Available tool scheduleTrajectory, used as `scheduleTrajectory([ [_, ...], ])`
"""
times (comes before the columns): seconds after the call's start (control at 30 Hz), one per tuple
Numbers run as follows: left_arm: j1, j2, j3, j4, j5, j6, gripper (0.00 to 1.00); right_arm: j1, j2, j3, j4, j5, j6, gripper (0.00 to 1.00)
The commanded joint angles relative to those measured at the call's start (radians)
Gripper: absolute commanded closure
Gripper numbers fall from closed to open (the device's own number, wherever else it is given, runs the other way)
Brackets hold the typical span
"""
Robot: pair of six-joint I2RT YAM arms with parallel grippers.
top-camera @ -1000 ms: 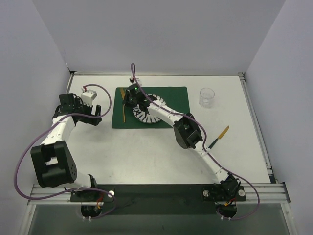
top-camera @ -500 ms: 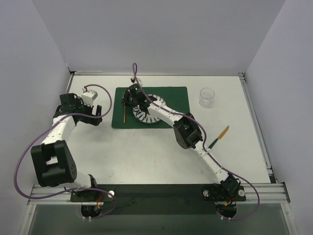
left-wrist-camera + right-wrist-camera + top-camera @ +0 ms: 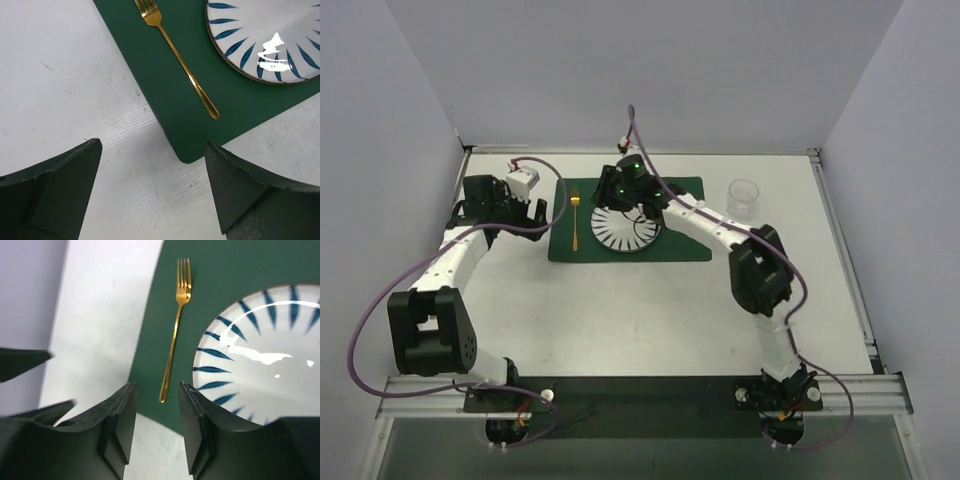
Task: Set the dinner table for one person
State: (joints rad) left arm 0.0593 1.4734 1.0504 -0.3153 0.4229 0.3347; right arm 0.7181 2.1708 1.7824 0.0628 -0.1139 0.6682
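The white dinner table [image 3: 620, 310] holds a dark green placemat [image 3: 685, 215]. On it lie a white plate with blue rays [image 3: 625, 230] and, left of the plate, a gold fork [image 3: 575, 222]. My right gripper [image 3: 607, 195] hovers over the mat's far side, open and empty. In the right wrist view [image 3: 157, 425] the fork [image 3: 175, 340] lies free beyond the jaws, next to the plate [image 3: 260, 360]. My left gripper [image 3: 535, 212] is open and empty just left of the mat. In the left wrist view [image 3: 155, 190] it shows the fork [image 3: 180, 60] and the plate [image 3: 260, 35].
A clear glass [image 3: 743, 198] stands on the table right of the mat. The right arm's elbow [image 3: 760, 280] rises over the table's right half. Metal rails [image 3: 845, 260] edge the table. The left gripper's fingers [image 3: 25, 362] show at the left of the right wrist view.
My right gripper has let go of the fork and drawn back to the right; the fork now lies straight beside the plate. The right elbow swung right. My left gripper moved closer to the mat.
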Motion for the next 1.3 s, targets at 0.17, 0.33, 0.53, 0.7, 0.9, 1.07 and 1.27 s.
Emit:
scheduleTrajectory([
  [0.17, -0.093, 0.125, 0.097, 0.073, -0.091, -0.045, 0.05, -0.134, -0.584, -0.446, -0.318, 0.110, -0.188, 0.53],
  [0.33, -0.131, 0.148, 0.088, 0.084, -0.087, -0.051, 0.04, -0.353, -0.857, -0.784, -0.445, 0.174, -0.083, 0.47],
  [0.53, -0.138, 0.119, 0.066, 0.064, -0.047, -0.034, 0.04, -0.635, -0.942, -0.992, -0.454, 0.126, -0.002, 0.46],
  [0.7, -0.144, 0.079, 0.056, 0.061, -0.007, -0.043, 0.04, -0.683, -0.797, -0.983, -0.452, 0.161, 0.004, 0.46],
  [0.9, -0.144, 0.068, 0.039, 0.061, -0.012, -0.030, 0.04, -0.694, -0.678, -0.989, -0.446, 0.178, 0.010, 0.46],
  [1.07, -0.145, 0.070, 0.040, 0.061, 0.004, -0.028, 0.04, -0.710, -0.694, -1.031, -0.440, 0.178, 0.025, 0.47],
  [1.27, -0.142, 0.077, 0.046, 0.055, 0.011, -0.028, 0.04, -0.741, -0.674, -1.052, -0.422, 0.135, 0.007, 0.73],
])
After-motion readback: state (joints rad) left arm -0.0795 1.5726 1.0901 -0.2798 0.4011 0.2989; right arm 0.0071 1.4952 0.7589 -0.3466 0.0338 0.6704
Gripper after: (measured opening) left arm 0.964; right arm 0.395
